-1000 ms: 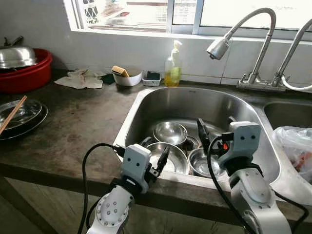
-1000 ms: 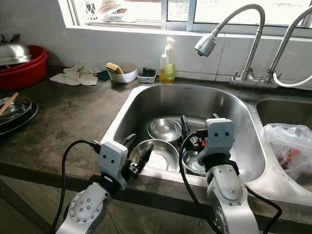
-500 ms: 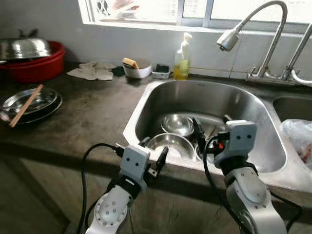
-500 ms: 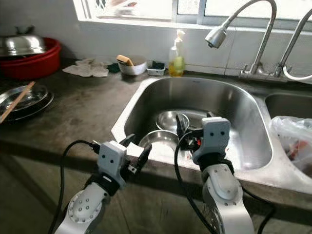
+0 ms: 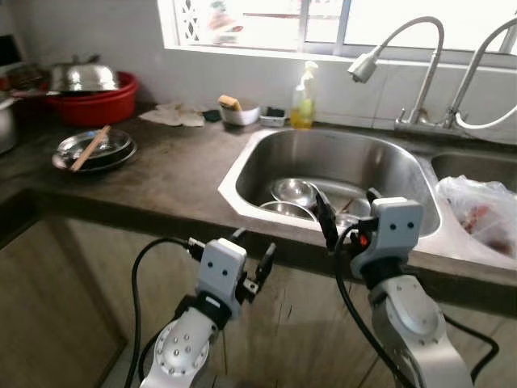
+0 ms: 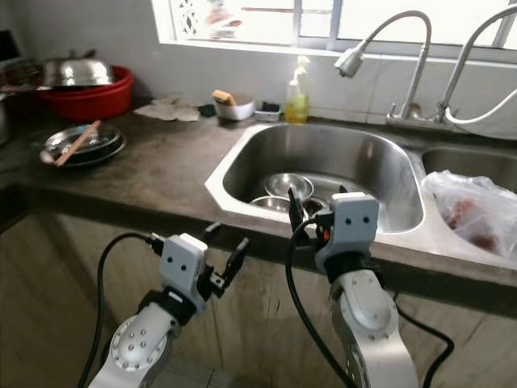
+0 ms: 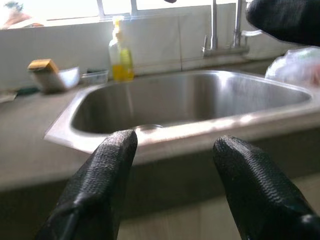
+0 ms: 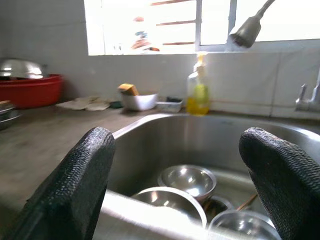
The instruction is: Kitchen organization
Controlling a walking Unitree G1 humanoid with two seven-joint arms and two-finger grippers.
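Backing away from the sink, the robot is now seeing far more of the counter than a second ago, and both claws, which were hanging over the basin, are now hanging short of the counter's front edge. That is suggesting the robot is stepping off or re-placing itself, not reaching for the dishes just yet.

Nearest, the left gripper (image 5: 252,271) is hovering low before the cabinet front, its fingers spread apart and holding nothing. Just to its right and higher, the right gripper (image 5: 349,218) is hanging level with the sink's front rim, fingers wide apart, also empty.

Straight ahead of the right gripper, the sink (image 5: 242,166) is holding the steel bowls (image 8: 189,180); three are showing from the right wrist, two stacked close and one behind. Beyond the basin, one soap bottle (image 5: 304,99) is standing at the wall, with a white dish (image 5: 240,115) to its left. Two faucets (image 5: 420,65) are arching over to the right. Far left of the left gripper, a stack of two metal plates with chopsticks (image 5: 93,148) is lying on the counter, a red basin (image 5: 93,101) behind it.
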